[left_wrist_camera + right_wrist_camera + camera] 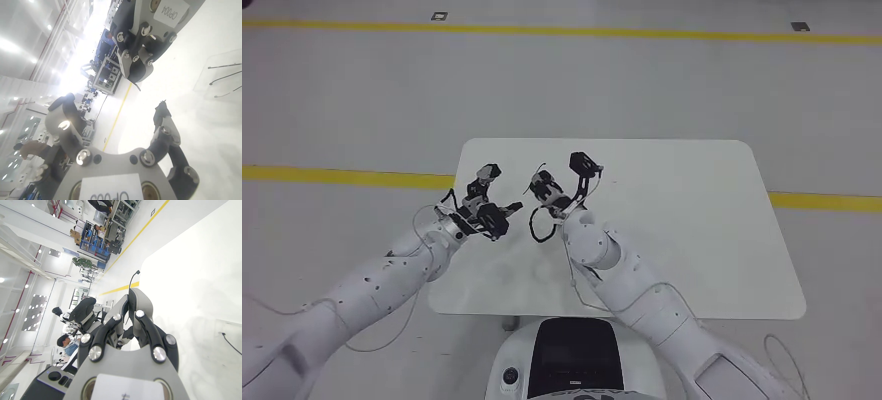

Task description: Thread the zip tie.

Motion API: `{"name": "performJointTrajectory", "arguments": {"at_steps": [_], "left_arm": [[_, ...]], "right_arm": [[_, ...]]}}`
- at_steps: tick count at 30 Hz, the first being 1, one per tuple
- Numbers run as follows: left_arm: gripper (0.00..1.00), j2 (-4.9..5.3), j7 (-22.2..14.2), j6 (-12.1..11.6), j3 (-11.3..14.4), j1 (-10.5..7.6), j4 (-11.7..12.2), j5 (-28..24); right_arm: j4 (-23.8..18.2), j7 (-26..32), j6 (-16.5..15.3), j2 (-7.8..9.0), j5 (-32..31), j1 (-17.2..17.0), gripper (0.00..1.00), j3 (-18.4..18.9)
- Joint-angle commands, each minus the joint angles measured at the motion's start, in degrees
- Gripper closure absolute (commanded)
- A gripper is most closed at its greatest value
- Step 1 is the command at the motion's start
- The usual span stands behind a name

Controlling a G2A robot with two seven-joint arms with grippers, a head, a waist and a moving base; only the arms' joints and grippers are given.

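Observation:
My right gripper (130, 295) is shut on a black zip tie (132, 281), whose head sticks out past the fingertips above the white table (692, 230). In the left wrist view the same right gripper (135, 75) hangs close in front, and a short end of the zip tie (138, 86) pokes from its closed fingers. My left gripper (113, 106) stands wide open with nothing between its fingers, a short gap from the tie. From above, the left gripper (500, 195) and right gripper (544, 187) face each other over the table's far left part.
Several spare black zip ties (225, 66) lie on a clear flat tray (211, 60) on the table beyond the grippers; one of them (229, 342) appears in the right wrist view. The table's rounded left edge is close to both grippers.

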Motion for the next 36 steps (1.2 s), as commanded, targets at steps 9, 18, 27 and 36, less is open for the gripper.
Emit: {"name": "performJointTrajectory", "arguments": {"at_steps": [9,18,27,36], "left_arm": [[0.00,-0.14,-0.4,0.0,2.6,-2.09,0.5,0.0],[0.00,-0.38,-1.6,-0.1,1.9,-1.60,-0.2,0.0],[0.00,-0.43,-1.6,0.0,1.9,-1.67,0.1,0.0],[0.00,-0.51,-2.2,-0.1,1.7,-1.49,0.0,0.0]], "right_arm": [[0.1,-2.1,2.1,-0.88,0.1,-0.1,1.00,-0.7],[-0.8,-3.4,2.1,-1.14,-1.4,-1.2,1.00,-1.0],[-1.0,-5.4,2.4,-1.79,-2.2,-1.8,1.00,-0.8],[-1.3,-5.6,2.2,-1.74,-2.7,-2.4,1.00,-0.5]]}}
